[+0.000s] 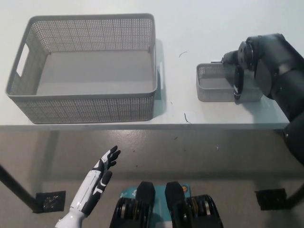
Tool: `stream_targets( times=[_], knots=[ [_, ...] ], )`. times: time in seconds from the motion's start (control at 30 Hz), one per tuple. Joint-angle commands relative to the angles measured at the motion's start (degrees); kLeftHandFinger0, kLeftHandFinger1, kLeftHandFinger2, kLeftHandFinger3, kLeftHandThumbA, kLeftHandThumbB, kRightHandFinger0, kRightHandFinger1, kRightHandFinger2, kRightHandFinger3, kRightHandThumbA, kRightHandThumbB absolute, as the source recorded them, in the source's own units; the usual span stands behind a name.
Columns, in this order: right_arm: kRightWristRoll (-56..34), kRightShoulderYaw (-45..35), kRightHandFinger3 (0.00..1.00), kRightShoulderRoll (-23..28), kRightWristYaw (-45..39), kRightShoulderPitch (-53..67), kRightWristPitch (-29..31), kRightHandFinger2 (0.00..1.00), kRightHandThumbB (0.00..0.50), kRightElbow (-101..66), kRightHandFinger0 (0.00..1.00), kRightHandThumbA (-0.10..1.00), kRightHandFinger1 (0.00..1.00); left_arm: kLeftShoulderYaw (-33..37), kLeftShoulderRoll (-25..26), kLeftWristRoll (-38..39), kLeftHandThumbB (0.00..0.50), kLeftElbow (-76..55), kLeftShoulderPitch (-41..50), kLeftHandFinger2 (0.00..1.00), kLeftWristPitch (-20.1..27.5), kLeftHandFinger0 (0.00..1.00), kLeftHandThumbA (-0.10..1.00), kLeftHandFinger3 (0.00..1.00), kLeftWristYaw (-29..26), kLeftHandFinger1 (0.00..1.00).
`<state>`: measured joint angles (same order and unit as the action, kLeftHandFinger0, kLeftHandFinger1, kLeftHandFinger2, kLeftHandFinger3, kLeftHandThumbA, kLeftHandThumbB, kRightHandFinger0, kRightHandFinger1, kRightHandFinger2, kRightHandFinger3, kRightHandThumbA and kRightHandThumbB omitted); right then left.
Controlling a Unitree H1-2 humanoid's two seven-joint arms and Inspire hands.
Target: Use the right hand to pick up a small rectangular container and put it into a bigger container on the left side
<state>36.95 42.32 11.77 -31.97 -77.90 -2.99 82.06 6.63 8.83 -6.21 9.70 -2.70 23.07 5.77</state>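
- Small grey rectangular perforated plastic container (216,88) sits on the white tabletop (190,28) at the right of the frame, near the table's front edge.
- Its right part is hidden behind the robot's black right hand (238,76), which comes in with its arm from the right edge.
- One black finger (237,84) hangs down over the small container's front wall, while the rest of the hand lies over its far rim; the hand looks wrapped across the container, though whether it truly grips it cannot be told.
- Large grey rectangular perforated plastic basket (85,107) fills the upper left of the frame, on the same tabletop, well apart from the small container.
- The big basket has a cut-out handle in its left wall, and its floor is bare.
- The white left hand (102,171) rests at the lower left, below the table's edge, with fingers spread and holding nothing.
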Motion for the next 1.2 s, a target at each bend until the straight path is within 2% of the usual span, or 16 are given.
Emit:
stream_targets(
  times=[0.0,0.1,0.17,0.27,0.3,0.33,0.37,0.43,0.5,0.57,0.63,0.7,0.8,0.83,1.03,1.17],
  knots=[
    [-1.29,-2.6,1.0,1.13,8.67,1.22,1.96,1.0,0.331,0.41,1.0,1.0,1.0,0.08,0.41,-0.17,0.325,-1.31,0.13,1.0,2.34,1.0,1.0,1.0,0.32,1.0],
    [-3.01,-5.83,1.0,1.23,14.76,1.88,0.3,1.0,0.326,0.47,1.0,0.97,1.0,-0.06,0.52,-0.12,0.335,-0.94,-0.29,1.0,2.43,1.0,1.0,1.0,0.29,1.0],
    [-2.05,-6.04,1.0,1.23,20.82,2.28,0.51,0.95,0.228,0.27,0.77,0.3,0.88,-0.06,0.59,-0.1,0.334,-1.04,-0.42,1.0,2.36,1.0,1.0,1.0,0.37,1.0],
    [0.6,-4.6,0.87,2.35,32.01,2.75,4.26,0.82,0.186,-0.51,0.85,-0.1,0.84,-0.16,0.74,0.16,0.332,-0.71,-1.01,1.0,2.3,1.0,1.0,1.0,0.51,1.0],
    [0.53,-4.7,0.87,2.46,32.59,2.72,4.39,0.8,0.184,-0.49,0.79,-0.1,0.79,-0.16,0.75,0.02,0.333,-0.69,-1.01,1.0,2.26,1.0,1.0,1.0,0.47,1.0],
    [0.26,-5.02,0.88,2.69,33.62,2.56,4.43,0.51,0.177,-0.45,0.32,-0.1,0.38,-0.13,0.76,-0.1,0.33,-0.59,-1.03,1.0,2.51,1.0,1.0,1.0,0.42,1.0],
    [-0.02,-5.3,0.82,2.9,34.44,2.52,5.01,0.44,0.166,-0.45,0.19,-0.1,0.3,-0.1,0.76,-0.2,0.327,-0.67,-1.01,1.0,2.49,1.0,1.0,1.0,0.4,1.0],
    [0.32,-5.01,0.65,3.23,35.46,2.0,5.55,0.67,0.171,-0.46,0.51,-0.1,0.66,-0.17,0.67,-0.22,0.324,-0.8,-0.76,1.0,2.25,1.0,1.0,1.0,0.28,1.0],
    [0.05,-5.41,0.52,3.9,38.24,1.88,8.02,0.67,0.216,-0.72,0.56,-0.1,0.64,-0.19,0.64,-0.6,0.324,-0.54,-0.86,1.0,2.6,1.0,1.0,1.0,0.02,1.0],
    [0.4,-5.08,0.65,4.43,38.23,0.62,8.45,0.36,0.197,-1.01,0.17,-0.1,0.24,-0.18,0.62,-0.69,0.319,-0.47,-0.91,1.0,2.63,1.0,1.0,1.0,-0.02,1.0],
    [-0.26,-5.9,0.4,4.91,39.28,-1.39,9.65,0.18,0.216,-1.39,0.0,-0.1,0.03,-0.23,0.78,-0.22,0.321,-0.95,-0.84,1.0,1.94,1.0,1.0,1.0,0.33,1.0],
    [-2.21,-8.07,0.33,5.69,40.19,-3.85,11.4,0.48,0.174,-1.99,0.07,-0.1,0.25,-0.13,0.89,-0.32,0.318,-1.14,-0.77,1.0,1.81,1.0,1.0,1.0,0.46,1.0],
    [-3.3,-9.98,0.76,6.75,41.64,-7.7,12.87,0.95,0.156,-2.73,0.15,-0.1,0.56,-0.16,1.01,-0.8,0.317,-1.24,-1.05,1.0,1.78,1.0,1.0,1.0,0.31,1.0],
    [-3.05,-10.18,0.88,7.12,42.09,-8.81,13.2,0.97,0.132,-3.01,0.16,-0.1,0.58,-0.17,0.96,-0.77,0.316,-1.23,-1.04,1.0,1.84,1.0,1.0,1.0,0.28,1.0],
    [-5.44,-15.5,0.79,8.62,41.77,-17.38,14.72,0.77,0.166,-6.16,0.09,-0.1,0.44,-0.22,0.96,-1.06,0.313,-1.19,-1.41,1.0,2.02,1.0,1.0,1.0,0.11,1.0],
    [-6.68,-18.24,0.91,8.21,41.0,-19.89,17.56,0.8,0.159,-8.2,0.0,-0.1,0.39,-0.22,1.16,-1.26,0.31,-1.19,-1.48,1.0,1.99,1.0,1.0,1.0,0.15,1.0]
  ],
)
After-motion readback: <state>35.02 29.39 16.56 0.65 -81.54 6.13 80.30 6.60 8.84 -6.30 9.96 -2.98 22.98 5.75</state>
